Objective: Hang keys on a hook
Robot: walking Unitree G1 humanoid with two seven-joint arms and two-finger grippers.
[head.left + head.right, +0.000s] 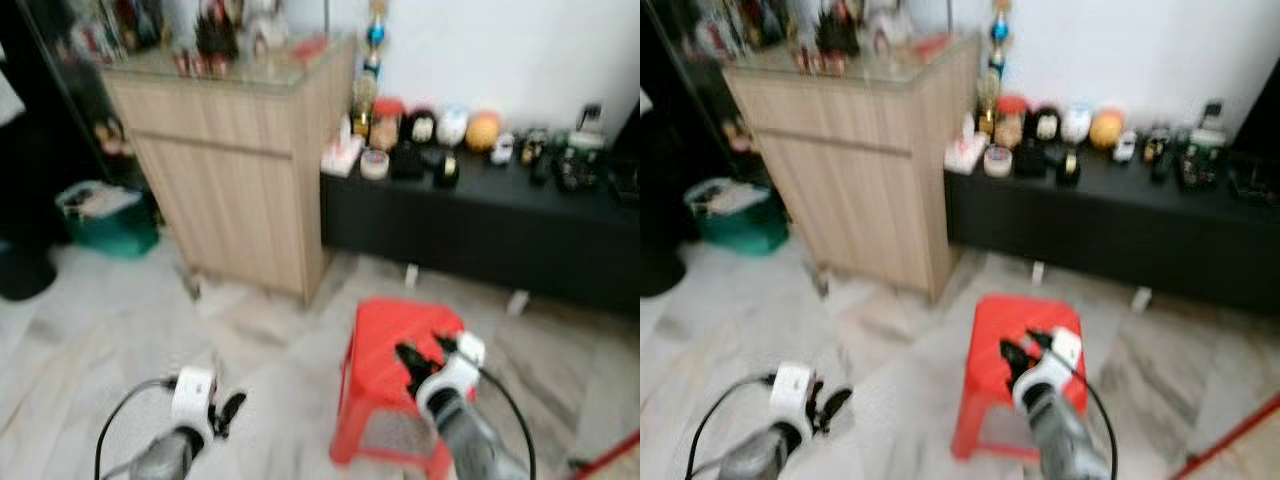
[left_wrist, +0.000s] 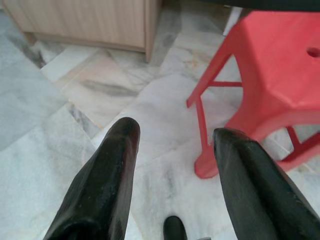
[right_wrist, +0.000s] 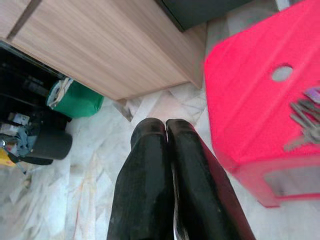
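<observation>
A bunch of grey keys (image 3: 304, 116) lies on the top of a red plastic stool (image 1: 392, 345), near a round hole in the seat. My right gripper (image 1: 418, 362) hovers over the stool's right side. Its two black fingers (image 3: 150, 165) are pressed together with nothing between them, and the keys lie off to one side of them. My left gripper (image 1: 228, 410) hangs low over the marble floor to the left of the stool, with its fingers (image 2: 107, 170) spread wide apart and empty. Both head views are blurred.
A light wooden cabinet (image 1: 240, 170) stands ahead on the left. A low black bench (image 1: 480, 225) carrying jars and small items runs along the white wall behind the stool. A green bin (image 1: 105, 215) and a black bin (image 3: 47, 142) sit left of the cabinet.
</observation>
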